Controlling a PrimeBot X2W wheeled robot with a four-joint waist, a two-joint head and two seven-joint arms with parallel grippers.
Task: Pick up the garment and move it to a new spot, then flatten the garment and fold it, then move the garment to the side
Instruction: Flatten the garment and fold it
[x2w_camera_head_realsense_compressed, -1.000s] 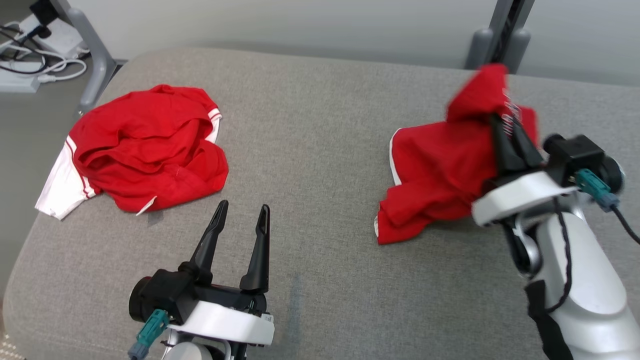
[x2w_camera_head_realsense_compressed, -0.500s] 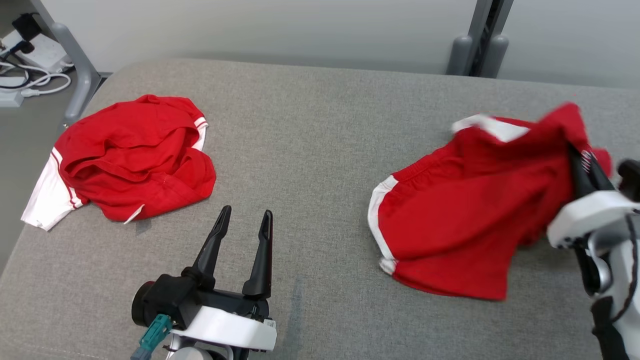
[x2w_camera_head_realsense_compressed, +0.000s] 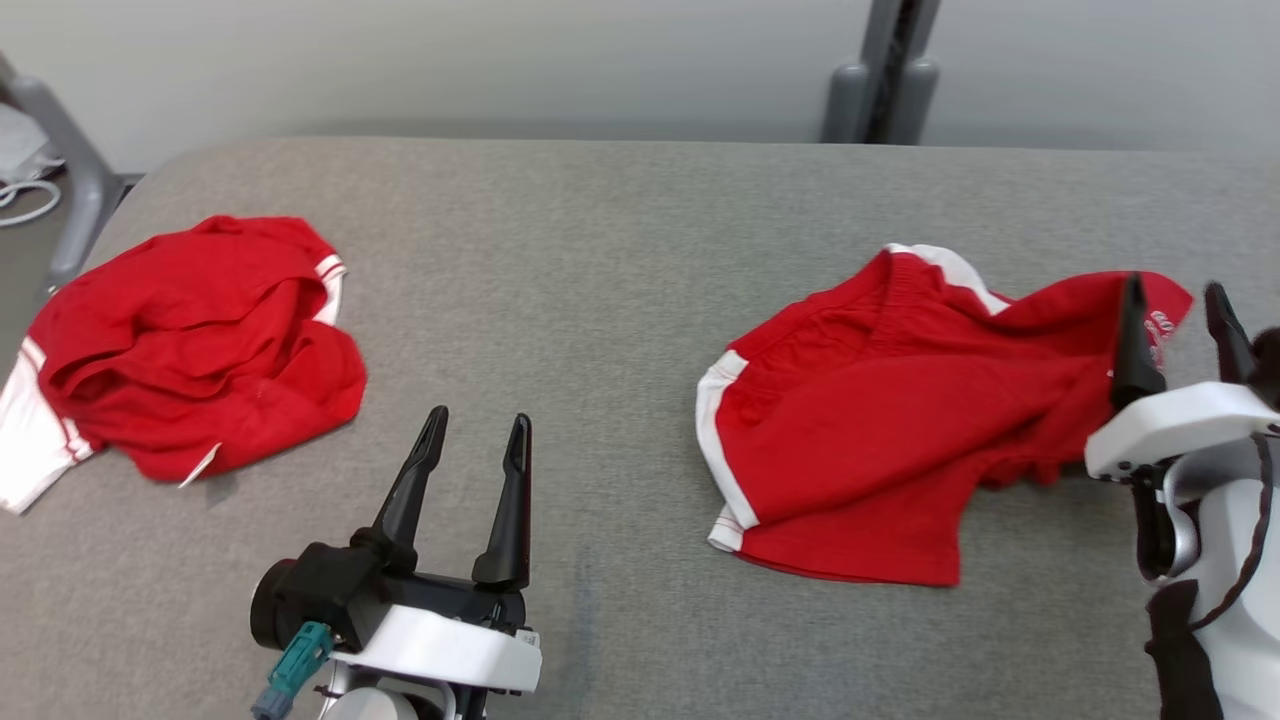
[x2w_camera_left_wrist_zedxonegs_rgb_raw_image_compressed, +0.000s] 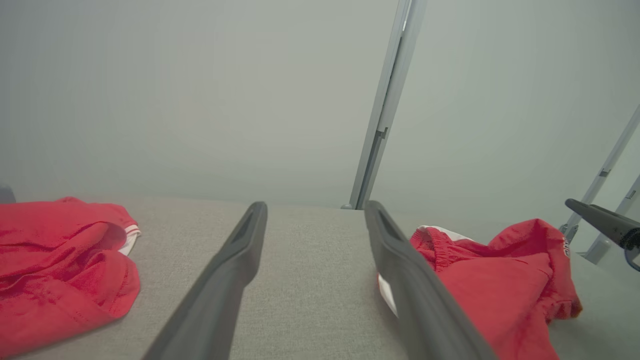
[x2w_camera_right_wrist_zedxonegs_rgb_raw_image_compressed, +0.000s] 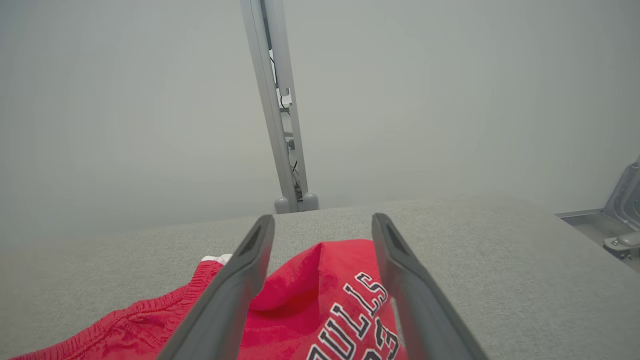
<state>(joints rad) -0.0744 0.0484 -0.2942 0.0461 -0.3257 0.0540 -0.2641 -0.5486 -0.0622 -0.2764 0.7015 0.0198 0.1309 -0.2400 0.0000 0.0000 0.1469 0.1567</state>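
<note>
The red shorts (x2w_camera_head_realsense_compressed: 880, 420) lie rumpled on the right half of the grey table (x2w_camera_head_realsense_compressed: 600, 260). The right gripper (x2w_camera_head_realsense_compressed: 1173, 287) hangs over their corner at the table's right end, jaws spread wide with loose cloth between them, gripping nothing. The left gripper (x2w_camera_head_realsense_compressed: 478, 417), near the table's front edge, is equally wide and empty. A second red garment (x2w_camera_head_realsense_compressed: 190, 340) sits at the table's left end.

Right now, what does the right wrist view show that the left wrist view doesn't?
Right wrist view: the BULLS lettering on the shorts, seen close up between the fingers of the open right tool.
Left wrist view: the crumpled second garment off to the left, seen past the open left tool.
Both: the shorts, the grey pad they lie on, and the upright post behind it.
</note>
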